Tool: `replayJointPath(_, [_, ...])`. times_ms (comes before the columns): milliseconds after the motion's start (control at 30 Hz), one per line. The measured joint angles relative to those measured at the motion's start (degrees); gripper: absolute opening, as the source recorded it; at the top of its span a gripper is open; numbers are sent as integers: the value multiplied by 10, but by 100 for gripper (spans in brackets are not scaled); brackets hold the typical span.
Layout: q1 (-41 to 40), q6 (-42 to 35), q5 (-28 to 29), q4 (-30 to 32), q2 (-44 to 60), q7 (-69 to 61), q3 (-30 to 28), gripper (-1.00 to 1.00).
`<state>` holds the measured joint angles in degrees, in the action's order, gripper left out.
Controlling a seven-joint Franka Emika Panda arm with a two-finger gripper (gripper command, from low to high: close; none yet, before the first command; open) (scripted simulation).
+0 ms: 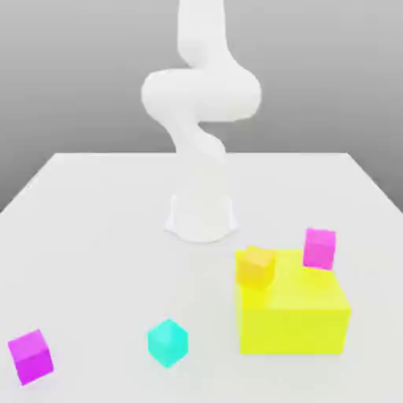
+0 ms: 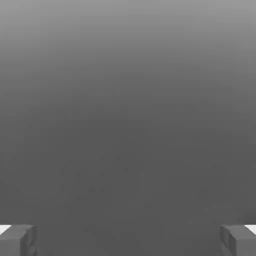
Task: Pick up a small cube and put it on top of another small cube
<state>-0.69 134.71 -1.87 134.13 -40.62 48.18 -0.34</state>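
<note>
The cyan cube (image 1: 167, 341) sits on the white table (image 1: 94, 236), near the front edge, just off the exterior view's left of the large yellow block (image 1: 293, 313) and apart from it. The small orange-yellow cube (image 1: 256, 265) rests on that block's top, at its back corner on the exterior view's left, a little tilted. One magenta cube (image 1: 319, 248) stands at the block's far back corner on the exterior view's right — another magenta cube (image 1: 31, 356) lies well away, at the table's front on the exterior view's left. The white arm (image 1: 201, 102) rises from its base behind the block. In the hand view the gripper (image 2: 128, 240) has its grey fingertips (image 2: 17, 240) spread wide — nothing between them.
</note>
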Motion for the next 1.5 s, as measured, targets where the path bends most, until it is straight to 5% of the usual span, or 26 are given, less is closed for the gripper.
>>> replayJointPath(433, [-35,155,-55,123,276,156,6,0])
replayJointPath(733, [-53,265,1,205,459,325,-12,0])
replayJointPath(933, [-55,362,-3,191,582,332,-8,0])
replayJointPath(967, [-57,373,-4,189,596,332,-6,-100])
replayJointPath(1200, [-58,374,-2,189,596,333,-6,-100])
replayJointPath(1500, [-32,233,-23,221,425,299,10,-100])
